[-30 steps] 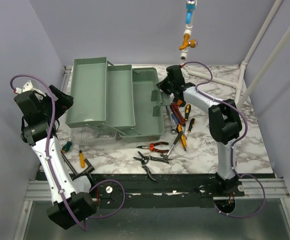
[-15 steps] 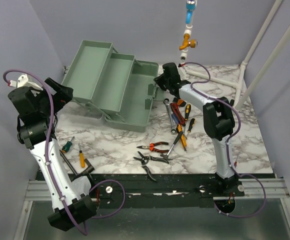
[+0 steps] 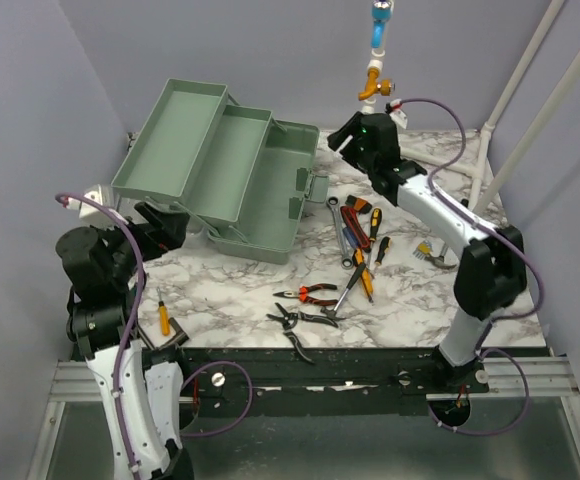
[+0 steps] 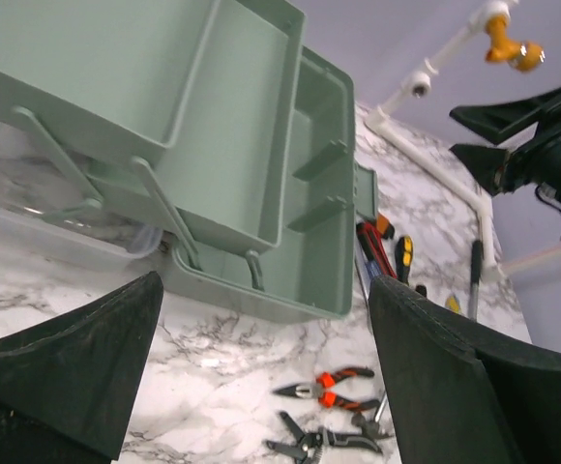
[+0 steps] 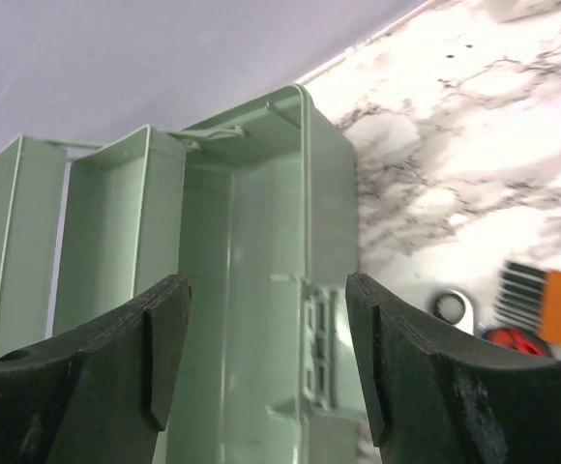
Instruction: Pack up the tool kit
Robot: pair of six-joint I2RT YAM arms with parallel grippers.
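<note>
The green toolbox [image 3: 260, 190] stands open at the back left, its two trays [image 3: 185, 135] fanned out up and leftward. My right gripper [image 3: 340, 140] hovers open above the box's right end, with the latch [image 5: 317, 338] below its fingers and nothing held. High at the box's near-left corner, my left gripper [image 3: 165, 225] is wide open and empty. Loose tools lie on the marble: orange-handled pliers [image 3: 310, 293], black snips [image 3: 305, 318], a wrench [image 3: 337, 215], red-handled pliers [image 3: 355, 222] and screwdrivers [image 3: 362, 275]. The left wrist view shows the box [image 4: 261, 174], the pliers [image 4: 331, 387] and the snips [image 4: 319, 443].
A yellow screwdriver [image 3: 163, 317] lies by the left arm near the table's front edge. A small orange-and-black tool [image 3: 432, 255] sits right of the tool pile. White pipes [image 3: 440, 160] run along the back right, and a blue-and-orange fitting [image 3: 375, 60] hangs above.
The toolbox swung round and its trays stayed fanned out. My right gripper opened, let go of the box's right end and rose. My left arm moved in toward the box.
</note>
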